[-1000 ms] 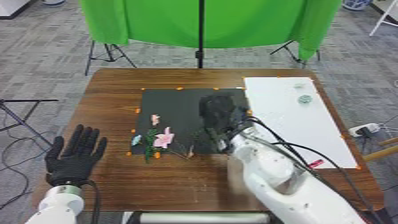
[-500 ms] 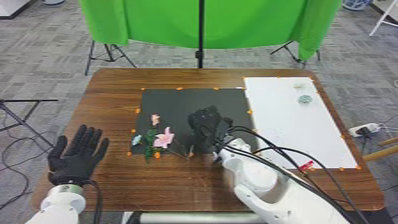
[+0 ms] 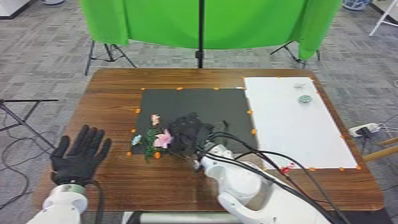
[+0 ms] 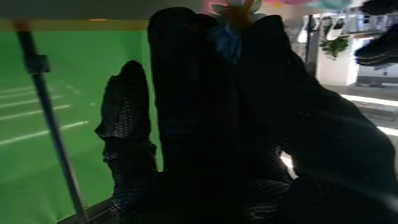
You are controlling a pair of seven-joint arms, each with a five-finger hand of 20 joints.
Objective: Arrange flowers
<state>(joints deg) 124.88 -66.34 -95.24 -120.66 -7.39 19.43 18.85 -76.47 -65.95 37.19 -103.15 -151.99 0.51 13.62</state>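
In the head view my right hand (image 3: 188,131) is over the black mat (image 3: 194,100), close beside the large pink flower (image 3: 163,139). A smaller pink bloom (image 3: 155,119), a light blue flower (image 3: 136,140) and green leaves (image 3: 150,148) stand at the mat's left part. The right wrist view has my right hand (image 4: 200,115) with its fingers long and straight, and bluish petals (image 4: 228,44) between the tips; whether they are gripped is unclear. My left hand (image 3: 78,161) is raised, open, at the table's left side.
A white sheet (image 3: 293,127) covers the table's right part, with a small blue-green ball (image 3: 305,99) near its far end. Orange tape pieces mark the mat's border. Black cables (image 3: 266,151) run along the right arm, and a green curtain (image 3: 160,27) hangs behind.
My right hand has travelled left and somewhat nearer across the mat, reaching the side of the large pink flower. The left hand has hardly shifted.
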